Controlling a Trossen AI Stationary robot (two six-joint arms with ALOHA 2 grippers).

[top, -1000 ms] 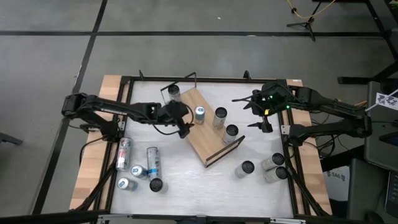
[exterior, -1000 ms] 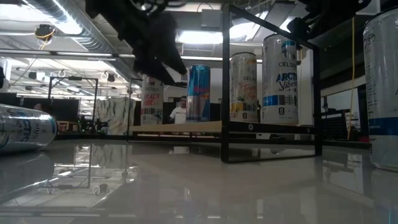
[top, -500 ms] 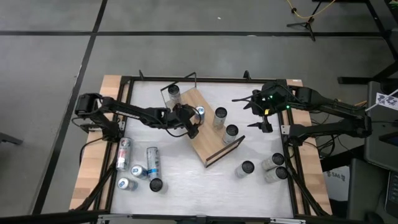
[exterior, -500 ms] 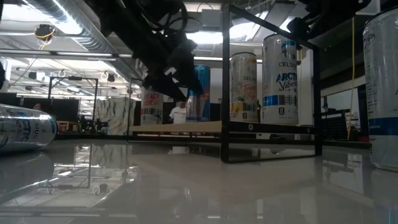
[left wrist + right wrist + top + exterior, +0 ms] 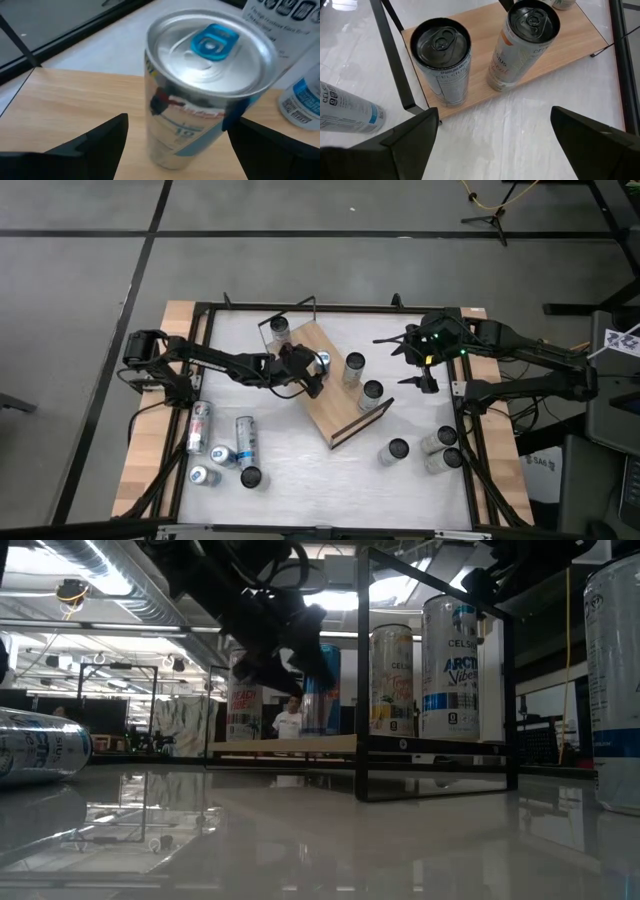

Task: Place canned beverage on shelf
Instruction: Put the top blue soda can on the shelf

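From overhead my left pincer (image 5: 312,380) covers part of the blue-tabbed silver can (image 5: 322,359) on the light-brown wooden shelf (image 5: 345,405); that can's label print (image 5: 192,125) is blurred.

The shelf (image 5: 333,392) is a long light-brown wooden board set slantwise a little above the table, toward its far edge, with thin black wire rails at both short ends. A silver can with a blue tab (image 5: 202,95) stands upright on it; three more cans (image 5: 362,380) stand upright along it.
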